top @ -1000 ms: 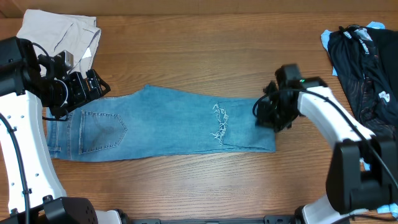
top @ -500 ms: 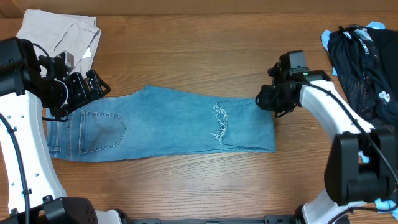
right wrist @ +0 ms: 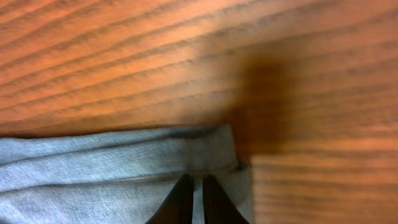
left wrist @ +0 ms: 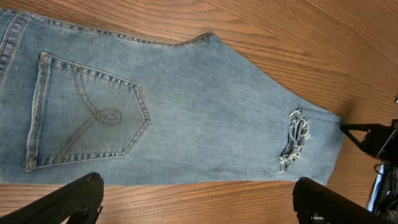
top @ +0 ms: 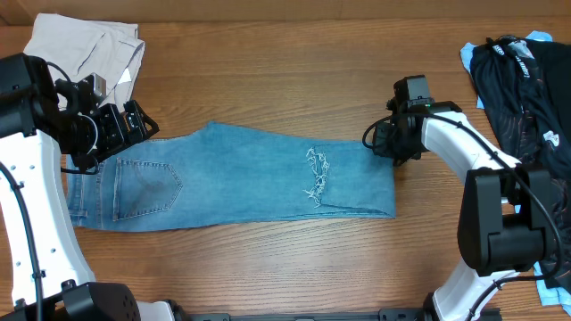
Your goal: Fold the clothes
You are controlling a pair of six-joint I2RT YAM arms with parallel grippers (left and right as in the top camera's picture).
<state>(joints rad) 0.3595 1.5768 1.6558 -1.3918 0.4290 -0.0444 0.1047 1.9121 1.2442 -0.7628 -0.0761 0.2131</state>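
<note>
We judge the jeans [top: 241, 174] limp yet weighty, best taken at corners; right gripper [right wrist: 198, 186] sits closed at one, perhaps pinching it; left gripper [top: 138, 123] gapes.

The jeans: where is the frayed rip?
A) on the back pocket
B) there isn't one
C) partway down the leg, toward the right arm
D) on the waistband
C: seen from overhead, the frayed rip sits on the jeans well away from the back pocket, nearer the right gripper.
</note>
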